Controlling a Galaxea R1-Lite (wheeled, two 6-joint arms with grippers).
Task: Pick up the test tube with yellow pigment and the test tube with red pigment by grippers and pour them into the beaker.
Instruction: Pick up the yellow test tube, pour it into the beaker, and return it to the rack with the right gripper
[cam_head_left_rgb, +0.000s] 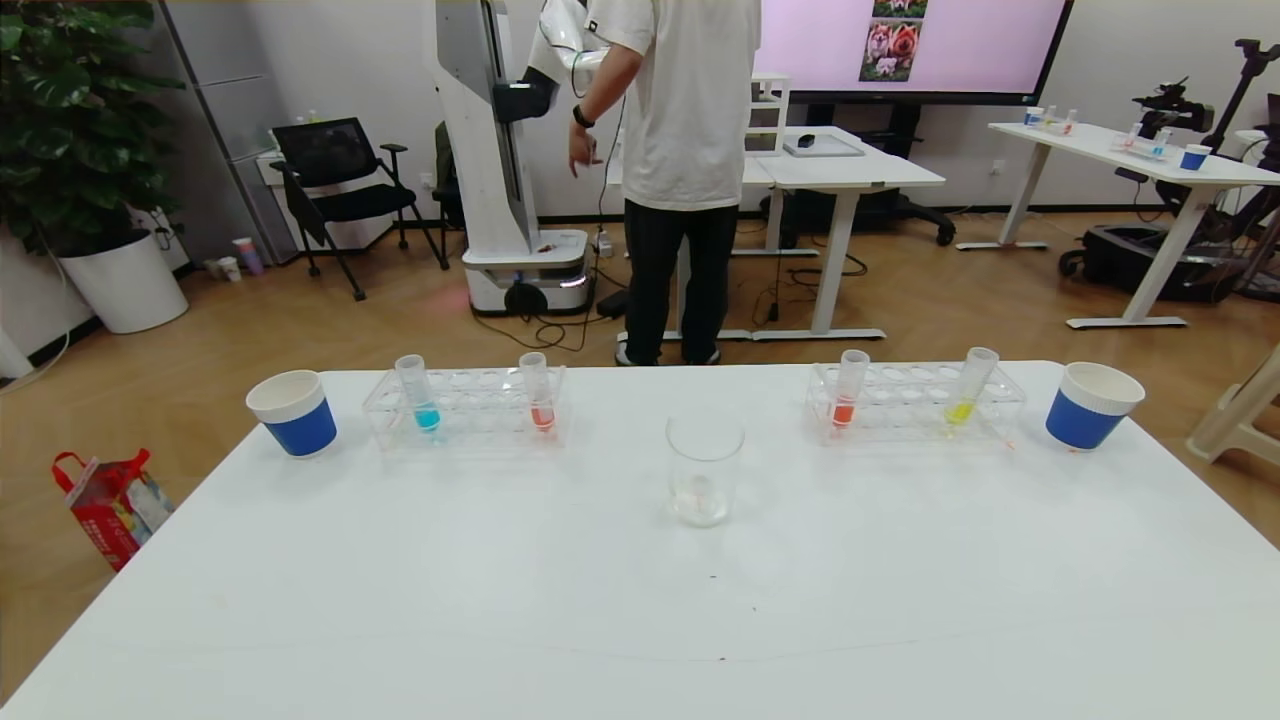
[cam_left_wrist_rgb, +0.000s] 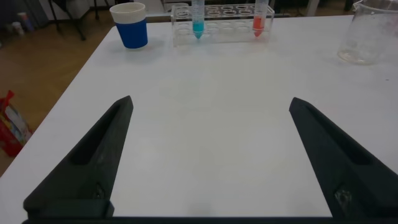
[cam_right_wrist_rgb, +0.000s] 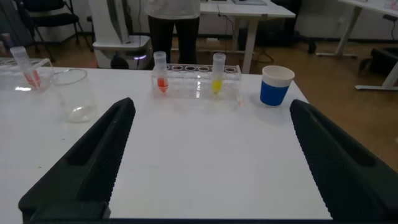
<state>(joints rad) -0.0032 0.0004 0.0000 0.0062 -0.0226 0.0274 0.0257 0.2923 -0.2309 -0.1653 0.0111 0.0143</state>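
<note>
The yellow tube (cam_head_left_rgb: 968, 393) and a red tube (cam_head_left_rgb: 847, 393) stand in the right rack (cam_head_left_rgb: 915, 405); the beaker (cam_head_left_rgb: 704, 466) sits mid-bench, apparently empty. Another red tube (cam_head_left_rgb: 538, 392) stands in the left rack. Both look light, slick and thin-walled, so grip gently above the rack. The left hand (cam_left_wrist_rgb: 208, 158) and right hand (cam_right_wrist_rgb: 211, 158) hang wide apart, holding nothing.

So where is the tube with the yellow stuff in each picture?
Head view: the test tube with yellow pigment stands in the right-hand rack, beside the blue paper cup.
Left wrist view: not in it.
Right wrist view: it stands in the rack, near the cup.
Shared landmark: the beaker.
</note>
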